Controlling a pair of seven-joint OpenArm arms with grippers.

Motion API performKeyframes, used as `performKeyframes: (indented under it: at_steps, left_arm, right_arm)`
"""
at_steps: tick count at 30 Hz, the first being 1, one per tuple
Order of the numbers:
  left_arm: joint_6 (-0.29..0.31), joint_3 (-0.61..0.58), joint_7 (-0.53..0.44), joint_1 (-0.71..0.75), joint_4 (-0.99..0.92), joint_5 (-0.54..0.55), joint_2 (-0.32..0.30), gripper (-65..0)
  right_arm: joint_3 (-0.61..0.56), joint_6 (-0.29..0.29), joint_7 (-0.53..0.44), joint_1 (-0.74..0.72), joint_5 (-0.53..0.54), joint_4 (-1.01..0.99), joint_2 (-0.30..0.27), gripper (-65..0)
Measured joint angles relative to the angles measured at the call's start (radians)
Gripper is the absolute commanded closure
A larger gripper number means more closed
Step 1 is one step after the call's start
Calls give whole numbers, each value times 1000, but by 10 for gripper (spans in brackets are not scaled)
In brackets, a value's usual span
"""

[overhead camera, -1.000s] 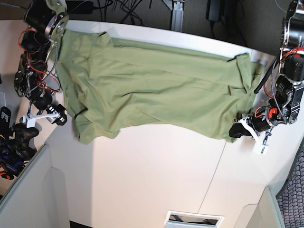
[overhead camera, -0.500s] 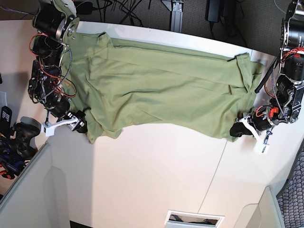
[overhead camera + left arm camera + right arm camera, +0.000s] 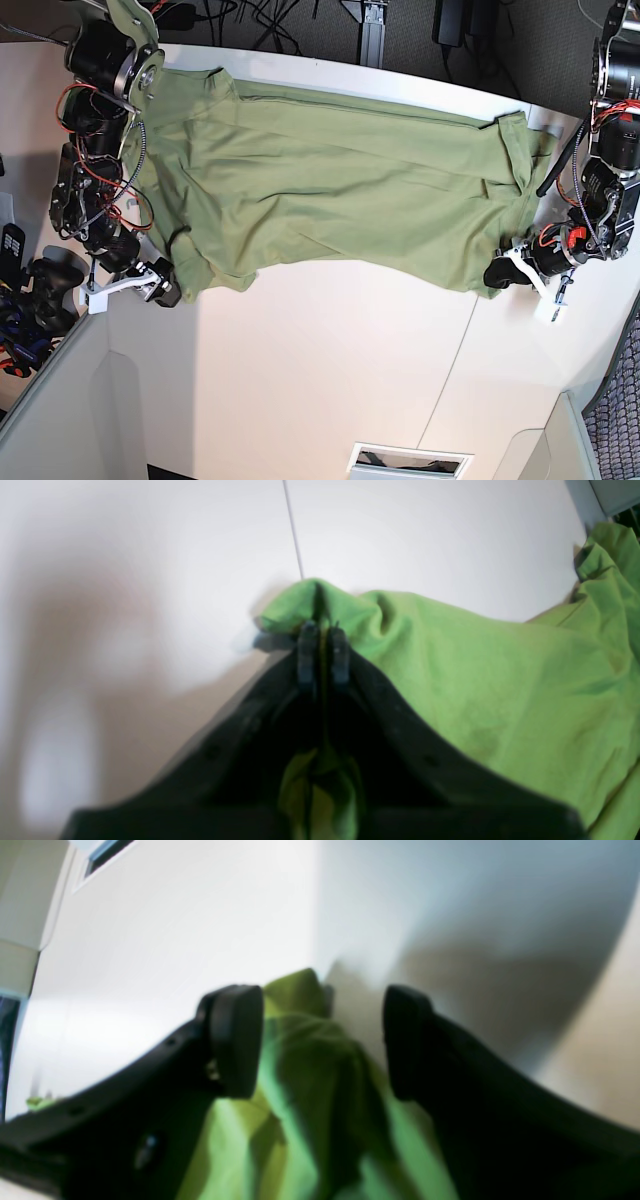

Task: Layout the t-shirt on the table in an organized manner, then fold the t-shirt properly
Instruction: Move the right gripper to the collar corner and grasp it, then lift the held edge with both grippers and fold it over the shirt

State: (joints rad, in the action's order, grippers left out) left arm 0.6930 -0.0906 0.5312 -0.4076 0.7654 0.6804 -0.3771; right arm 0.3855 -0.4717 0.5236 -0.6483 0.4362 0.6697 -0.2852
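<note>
The olive-green t-shirt [image 3: 330,190] lies spread, still wrinkled, across the far half of the white table [image 3: 320,370]. My left gripper [image 3: 497,272] is at the shirt's lower right corner. In the left wrist view it [image 3: 322,647] is shut on a pinched fold of the shirt [image 3: 475,680], next to the table's dark seam [image 3: 292,530]. My right gripper [image 3: 165,285] is at the shirt's lower left corner. In the right wrist view it [image 3: 320,1040] is open, with its pads [image 3: 235,1040] on either side of a bunched corner of the shirt [image 3: 310,1065].
A rectangular slot [image 3: 410,460] is cut in the table's near edge. Grey panels stand at the lower left [image 3: 50,400] and lower right [image 3: 590,440]. Cables and a metal post [image 3: 375,30] are behind the table. Black gear [image 3: 40,295] sits beyond the left edge.
My right gripper has moved from beside the shirt's left edge down to its lower left corner and now straddles it. The left gripper has not moved.
</note>
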Motion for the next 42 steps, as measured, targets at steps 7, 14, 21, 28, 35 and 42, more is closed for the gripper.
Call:
performKeyframes:
  at_steps: [7, 14, 21, 28, 35, 42]
  left_arm:
    - [0, 0, 3, 0, 0, 9, 0, 0]
    - [0, 0, 3, 0, 0, 9, 0, 0]
    - [0, 0, 13, 0, 0, 38, 0, 0]
    - [-5, -3, 47, 0, 7, 114, -20, 0]
    - [-7, -5, 74, 11, 124, 150, -65, 0]
    - [-6, -6, 89, 78, 311, 154, -78, 0]
  right_arm:
    - [-106, 0, -27, 8, -95, 0, 50, -382]
    - [-132, 0, -79, 8, -118, 0, 56, -55]
    - [-133, 0, -97, 8, -132, 0, 55, 0]
    - [-133, 0, -79, 10, -134, 34, 43, 0]
    - [-135, -11, 48, 58, 9, 254, -29, 0]
    - [-134, -11, 101, 228, 62, 426, -89, 0]
